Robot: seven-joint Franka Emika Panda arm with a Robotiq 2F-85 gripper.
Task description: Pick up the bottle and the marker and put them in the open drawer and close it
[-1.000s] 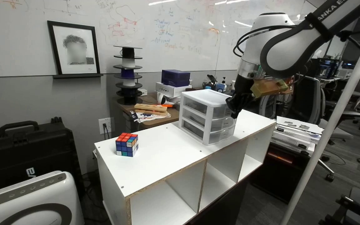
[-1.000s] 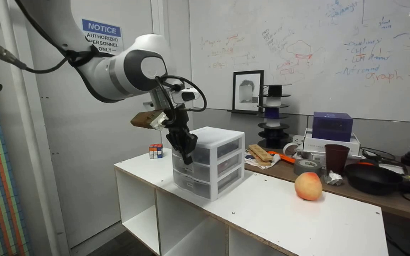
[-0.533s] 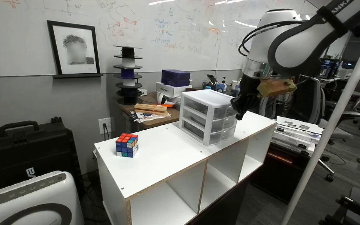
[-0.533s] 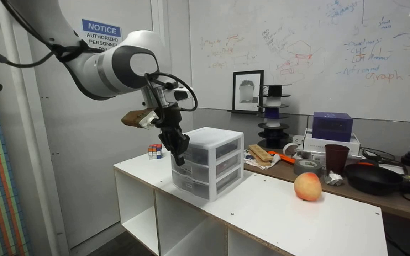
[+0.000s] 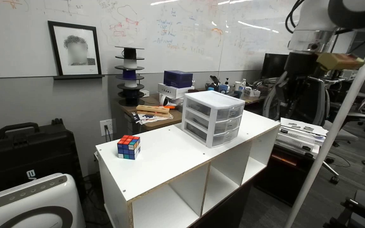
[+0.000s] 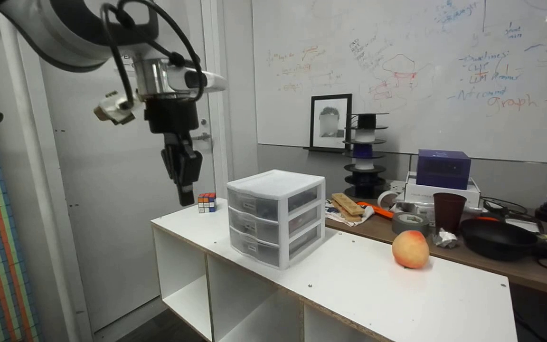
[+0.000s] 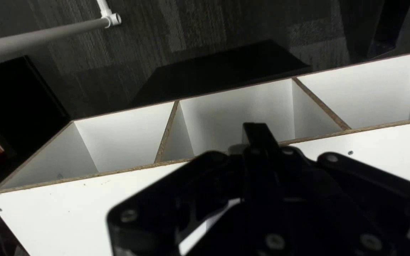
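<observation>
The white-framed three-tier drawer unit [image 5: 212,98] stands on a white shelf unit [image 6: 349,266]. In both exterior views its clear drawers [image 6: 254,225] all look pushed in. A reddish patch [image 6: 300,222] shows dimly through the side of the middle drawer; I cannot tell what it is. My gripper [image 6: 186,197] is shut and empty in the air, apart from the drawer fronts. It also shows dark in an exterior view [image 5: 288,109]. In the wrist view its fingers [image 7: 256,133] are together above the shelf's front edge. The marker is out of view or hidden. I see no bottle on the white shelf.
A Rubik's cube [image 5: 128,146] sits at one end of the white shelf, and a peach [image 6: 411,249] lies on the shelf too. A desk behind holds a black pan [image 6: 496,239], a dark red cup [image 6: 448,211] and boxes. A white pole [image 5: 334,133] stands near the arm.
My gripper has moved up and away from the drawer fronts and now points more straight down. The drawer unit, cube and peach stay nearly in place.
</observation>
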